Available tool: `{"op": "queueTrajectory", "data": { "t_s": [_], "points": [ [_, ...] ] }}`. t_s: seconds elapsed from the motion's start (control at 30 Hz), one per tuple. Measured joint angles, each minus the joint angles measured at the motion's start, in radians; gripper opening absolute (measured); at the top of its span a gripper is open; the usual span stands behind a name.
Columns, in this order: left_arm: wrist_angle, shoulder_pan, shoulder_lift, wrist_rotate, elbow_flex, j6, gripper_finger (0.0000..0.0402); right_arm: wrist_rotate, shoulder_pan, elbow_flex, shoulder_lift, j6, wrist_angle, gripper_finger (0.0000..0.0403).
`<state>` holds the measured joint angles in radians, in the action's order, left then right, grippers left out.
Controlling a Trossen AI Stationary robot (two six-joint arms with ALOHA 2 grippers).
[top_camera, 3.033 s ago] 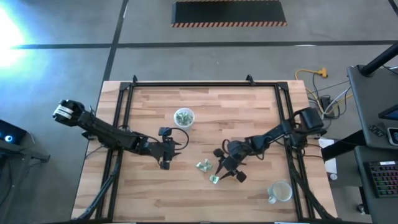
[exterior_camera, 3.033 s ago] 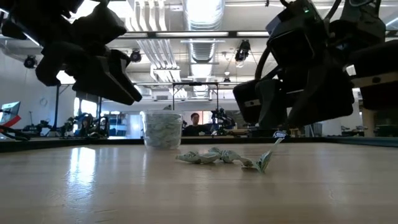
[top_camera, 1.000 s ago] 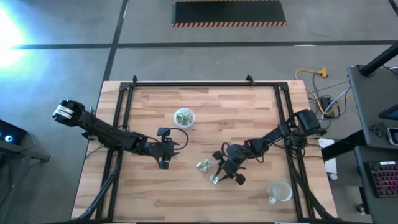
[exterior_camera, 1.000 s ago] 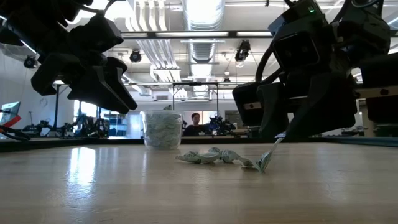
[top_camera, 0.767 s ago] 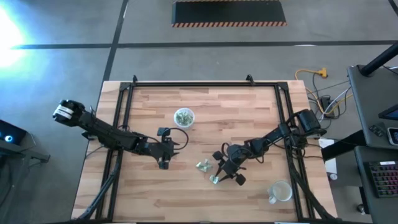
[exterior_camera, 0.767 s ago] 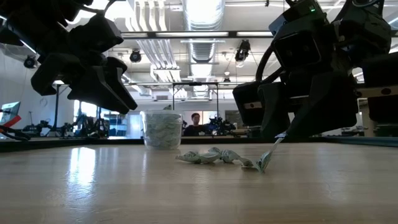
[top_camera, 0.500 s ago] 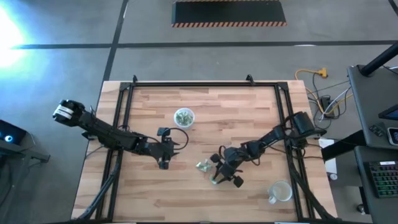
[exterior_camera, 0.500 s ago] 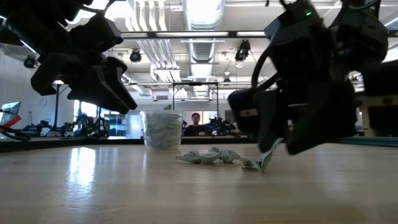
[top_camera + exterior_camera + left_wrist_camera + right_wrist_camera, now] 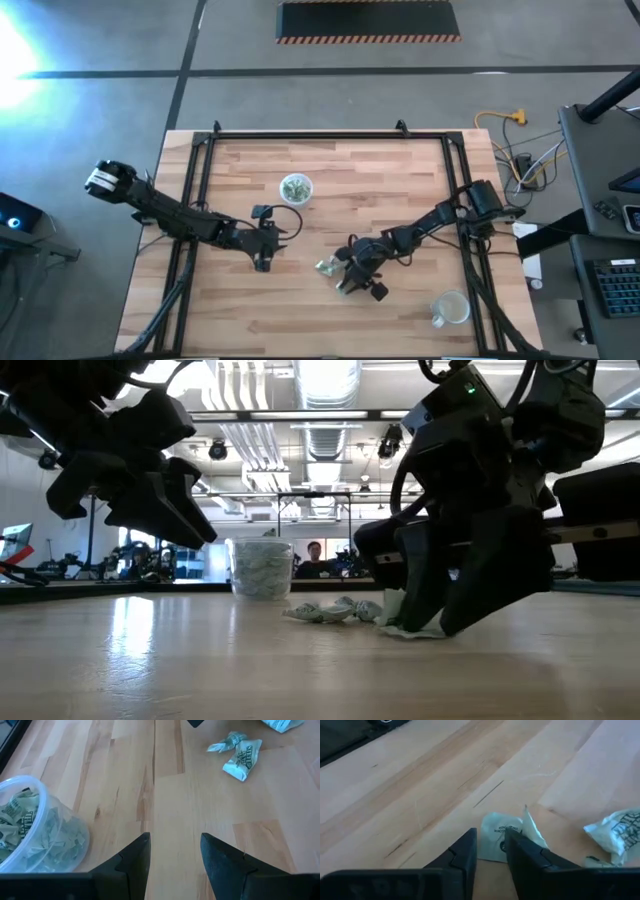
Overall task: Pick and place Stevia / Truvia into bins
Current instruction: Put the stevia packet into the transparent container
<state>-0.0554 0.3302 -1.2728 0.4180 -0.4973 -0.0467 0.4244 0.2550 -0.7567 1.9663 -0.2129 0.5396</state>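
The room beyond is a large workshop with ceiling ducts (image 9: 325, 385) and strip lights, a grey floor (image 9: 300, 90) and a hazard-striped mat (image 9: 368, 21). The tabletop (image 9: 400, 180) is pale butcher-block wood in a black frame. A sachet-filled bin (image 9: 295, 187) stands toward the far edge; a mug (image 9: 450, 308) sits by the near right corner. The left end effector (image 9: 264, 258) hangs left of centre, fingers moderately parted and holding nothing. The right end effector (image 9: 490, 851) is down near the tabletop's middle, fingers narrowly spread around a Stevia sachet (image 9: 507, 840); more loose sachets (image 9: 240, 755) lie beside it.
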Motion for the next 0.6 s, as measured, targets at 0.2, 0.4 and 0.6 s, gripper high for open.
{"op": "queueTrajectory", "data": {
  "t_s": [0.2,0.4,0.6],
  "points": [
    [-0.015,0.0,0.0,0.0,0.002,0.0,0.0157,-0.014,0.0,0.005,-0.002,-0.031,-0.01,0.0043],
    [-0.017,0.0,0.0,0.0,0.002,0.0,0.0157,-0.021,0.0,0.006,-0.002,-0.056,-0.013,0.001],
    [-0.02,0.0,0.0,0.0,0.002,0.0,0.0157,-0.076,0.0,0.01,-0.05,-0.088,-0.041,0.0008]
  ]
}}
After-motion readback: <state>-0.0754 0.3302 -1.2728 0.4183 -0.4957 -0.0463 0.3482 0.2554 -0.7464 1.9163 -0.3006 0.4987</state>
